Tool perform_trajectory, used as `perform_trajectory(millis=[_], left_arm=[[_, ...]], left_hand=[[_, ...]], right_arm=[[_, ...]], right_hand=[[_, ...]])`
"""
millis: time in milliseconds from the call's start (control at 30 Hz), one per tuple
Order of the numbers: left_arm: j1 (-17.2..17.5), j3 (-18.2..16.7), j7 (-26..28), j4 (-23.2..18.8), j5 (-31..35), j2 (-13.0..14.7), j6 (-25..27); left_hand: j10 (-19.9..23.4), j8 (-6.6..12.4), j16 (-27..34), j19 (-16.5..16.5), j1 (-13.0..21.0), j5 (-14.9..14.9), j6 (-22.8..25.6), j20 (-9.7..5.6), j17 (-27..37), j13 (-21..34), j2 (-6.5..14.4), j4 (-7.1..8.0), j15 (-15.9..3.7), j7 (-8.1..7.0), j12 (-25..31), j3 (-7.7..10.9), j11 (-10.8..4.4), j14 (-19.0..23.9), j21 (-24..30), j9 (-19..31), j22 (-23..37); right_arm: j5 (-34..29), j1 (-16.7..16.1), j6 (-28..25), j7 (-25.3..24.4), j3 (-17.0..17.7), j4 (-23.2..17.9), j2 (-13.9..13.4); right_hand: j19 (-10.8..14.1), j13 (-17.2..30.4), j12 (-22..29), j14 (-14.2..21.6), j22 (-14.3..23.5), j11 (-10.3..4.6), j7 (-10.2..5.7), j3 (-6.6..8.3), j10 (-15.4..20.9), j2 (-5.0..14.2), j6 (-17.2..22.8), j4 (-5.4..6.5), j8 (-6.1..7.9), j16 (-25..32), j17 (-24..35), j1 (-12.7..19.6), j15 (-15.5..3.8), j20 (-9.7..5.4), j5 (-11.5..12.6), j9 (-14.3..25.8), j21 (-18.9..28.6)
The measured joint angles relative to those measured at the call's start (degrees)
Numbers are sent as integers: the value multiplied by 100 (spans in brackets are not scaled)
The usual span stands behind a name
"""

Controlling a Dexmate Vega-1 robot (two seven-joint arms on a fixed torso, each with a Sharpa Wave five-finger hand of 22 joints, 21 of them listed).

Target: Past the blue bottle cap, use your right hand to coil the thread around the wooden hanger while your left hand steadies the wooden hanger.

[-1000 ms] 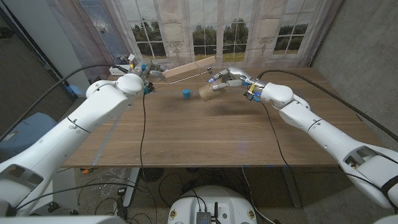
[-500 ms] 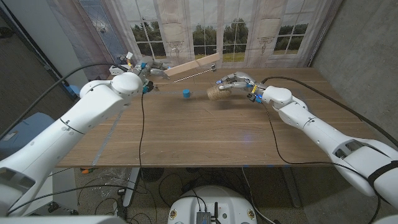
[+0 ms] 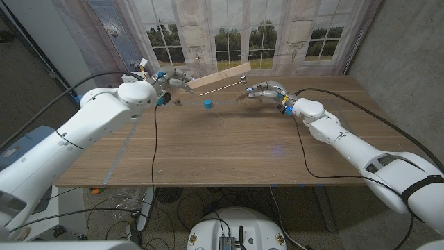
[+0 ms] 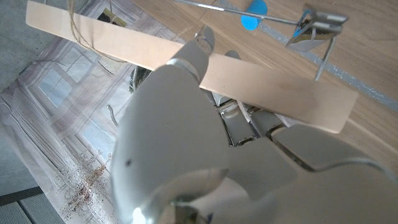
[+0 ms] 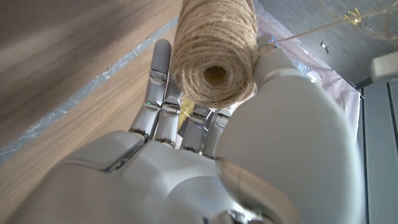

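A pale wooden hanger (image 3: 220, 75) with a metal rod and clips is held off the table at the far side, beyond the small blue bottle cap (image 3: 207, 104). My left hand (image 3: 172, 78) grips its left end; in the left wrist view my left hand (image 4: 199, 143) wraps the wooden hanger (image 4: 249, 74), with thin thread (image 4: 78, 25) crossing its far end and the blue bottle cap (image 4: 254, 14) beyond. My right hand (image 3: 266, 90) is just right of the hanger's tip. In the right wrist view my right hand (image 5: 186, 155) holds a spool of jute thread (image 5: 214, 50).
Small items and cables (image 3: 142, 69) lie at the far left corner behind my left hand. Curtains and a window back the table's far edge. The wooden table (image 3: 229, 149) stretches wide in front of the cap.
My right hand has carried the spool away from the cap, back and to the right, down beside the hanger's right tip. The left hand still holds the hanger.
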Motion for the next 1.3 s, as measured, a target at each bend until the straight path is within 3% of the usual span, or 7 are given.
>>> perform_trajectory(millis=[433,1000,1300], left_arm=[[-251,206,-799,108,-402,355,32],[-628,565,-1600,273,-541,696,139],[-858,795,-1895,311,-531,786,374]], left_hand=[[-21,-20,4,0,0,22,-22,0,-5,5,0,1,-2,20,-22,-1,21,-2,-1,26,-1],[-21,-77,-13,0,0,22,-23,-1,3,40,0,1,-11,18,-64,-1,20,-11,-16,79,-2],[-21,-94,6,0,0,21,-26,-1,11,47,0,2,-20,15,-86,-1,20,-20,-16,101,-3]], right_arm=[[-61,-170,777,-781,192,376,367],[11,-209,1491,-941,318,516,592],[-25,-252,1868,-908,343,377,621]], right_hand=[[0,0,-30,21,-42,0,0,0,0,0,0,0,0,-22,4,0,20,0,-4,20,49],[-93,0,-83,41,-68,7,-22,-2,34,0,21,-2,0,-64,-1,0,1,-30,-16,30,141],[-102,0,-97,41,-75,0,-22,-7,41,-31,21,-6,0,-67,-1,31,1,-21,2,29,206]])
